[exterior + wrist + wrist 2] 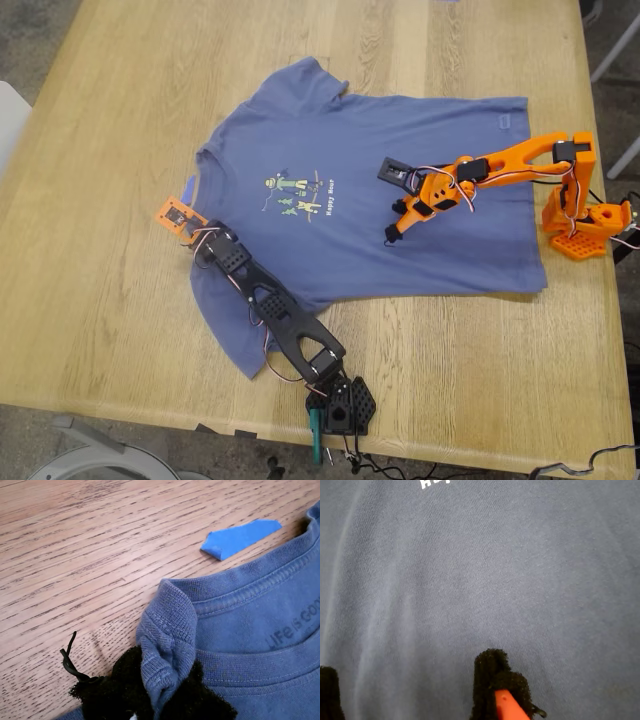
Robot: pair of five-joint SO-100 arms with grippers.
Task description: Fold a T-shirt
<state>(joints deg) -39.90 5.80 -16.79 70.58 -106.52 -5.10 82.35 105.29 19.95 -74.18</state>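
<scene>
My first gripper (pixel 155 700): fingers clamped on blue-purple cotton T-shirt (pixel 400 215) collar | my second gripper (pixel 405 690): fingers apart, over shirt's belly | wooden worktop (pixel 100 300)

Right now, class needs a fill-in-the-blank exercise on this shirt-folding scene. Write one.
1. My first gripper is shut on the T-shirt's ____.
2. My second gripper hovers ____, over plain blue fabric.
3. Beside the collar, on the table, lies a scrap of blue ____.

Missing words: collar; open; tape
</scene>
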